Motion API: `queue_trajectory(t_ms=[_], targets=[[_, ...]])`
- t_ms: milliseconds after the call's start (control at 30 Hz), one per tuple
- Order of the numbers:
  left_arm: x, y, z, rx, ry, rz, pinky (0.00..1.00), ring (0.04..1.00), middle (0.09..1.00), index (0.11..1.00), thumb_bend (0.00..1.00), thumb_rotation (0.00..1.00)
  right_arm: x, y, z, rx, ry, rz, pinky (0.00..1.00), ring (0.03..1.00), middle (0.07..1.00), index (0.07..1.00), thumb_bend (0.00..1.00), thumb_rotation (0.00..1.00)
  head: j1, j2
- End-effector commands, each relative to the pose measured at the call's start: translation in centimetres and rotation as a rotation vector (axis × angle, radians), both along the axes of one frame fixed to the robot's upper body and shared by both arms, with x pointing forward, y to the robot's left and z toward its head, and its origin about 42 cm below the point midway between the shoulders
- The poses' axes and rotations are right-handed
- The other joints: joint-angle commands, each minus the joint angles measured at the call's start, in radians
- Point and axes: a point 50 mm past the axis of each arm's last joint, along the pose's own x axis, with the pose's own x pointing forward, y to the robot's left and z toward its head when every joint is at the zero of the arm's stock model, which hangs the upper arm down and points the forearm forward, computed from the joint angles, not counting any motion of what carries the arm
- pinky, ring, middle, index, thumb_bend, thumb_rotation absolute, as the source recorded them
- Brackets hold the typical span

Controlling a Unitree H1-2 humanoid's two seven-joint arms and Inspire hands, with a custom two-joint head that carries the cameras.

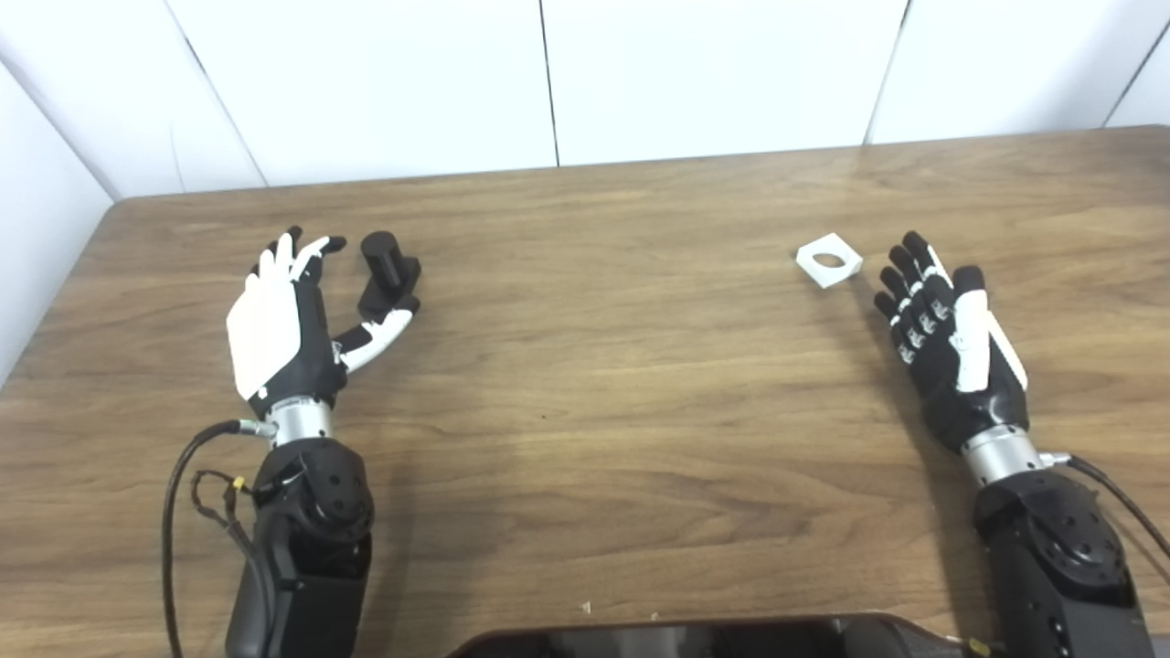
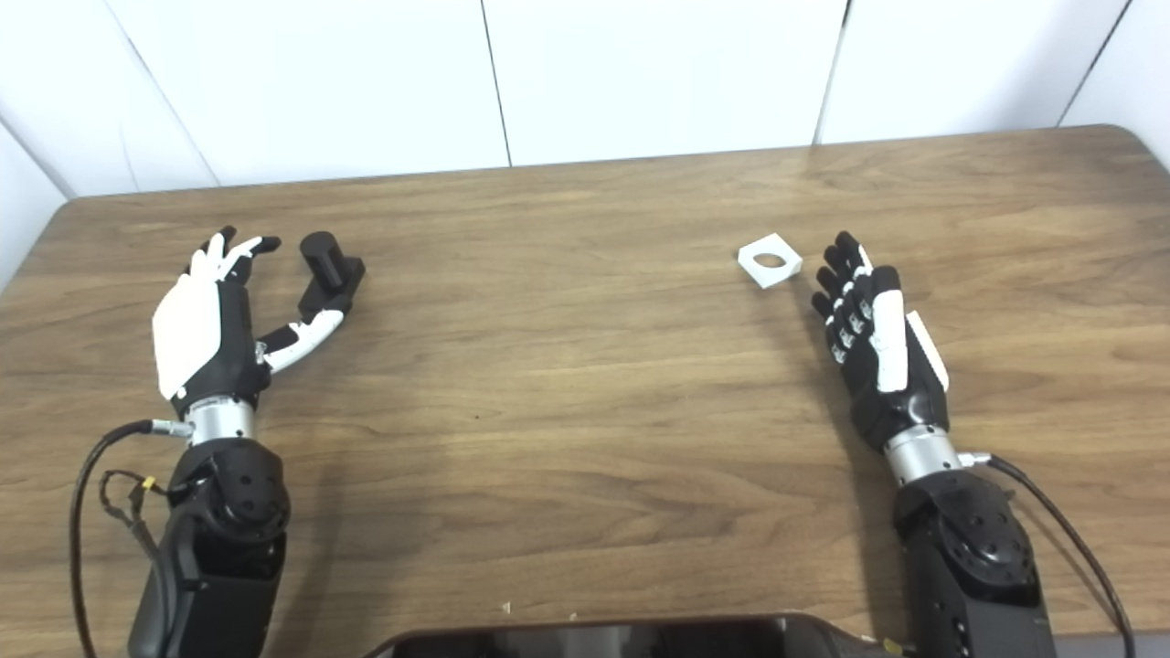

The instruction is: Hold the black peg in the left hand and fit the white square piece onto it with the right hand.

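The black peg [image 1: 388,270], a short cylinder on a square base, stands on the wooden table [image 1: 594,366] at the left. My left hand [image 1: 292,315] is open just left of it, fingers spread, the thumb reaching in front of the peg's base. A white square piece [image 1: 829,260] with a round hole lies flat on the right side. My right hand [image 1: 946,334] is open to the right of it, fingertips close to the piece but apart from it, holding nothing.
White wall panels [image 1: 548,82] rise behind the table's far edge. A dark rounded part of the robot's body [image 1: 686,640] shows at the bottom middle. Cables [image 1: 196,493] hang beside the left forearm.
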Motion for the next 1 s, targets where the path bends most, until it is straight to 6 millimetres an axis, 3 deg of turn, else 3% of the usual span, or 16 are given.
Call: queue_trajectory(t_ms=[0, 500, 967], targets=[[1.3, 0.4, 2.4, 0.073, -0.055, 0.012, 1.00, 1.000, 0.980, 0.794, 0.72, 0.46, -1.1, -0.2, -2.1, 0.011, 0.043, -0.005, 1.00, 1.000, 1.000, 1.000, 0.68, 1.00, 0.003, 0.001], [2.8, 0.4, 3.3, 0.172, 0.041, 0.037, 1.00, 1.000, 0.955, 0.758, 0.71, 0.48, -1.2, -0.2, -2.2, 0.024, 0.050, -0.010, 1.00, 1.000, 1.000, 1.000, 0.67, 1.00, 0.011, 0.003], [4.7, 0.6, 3.9, 0.226, 0.134, 0.037, 1.00, 1.000, 0.938, 0.743, 0.72, 0.52, -1.1, 0.0, -2.8, 0.029, 0.054, 0.005, 1.00, 1.000, 1.000, 1.000, 0.71, 1.00, 0.018, 0.003]])
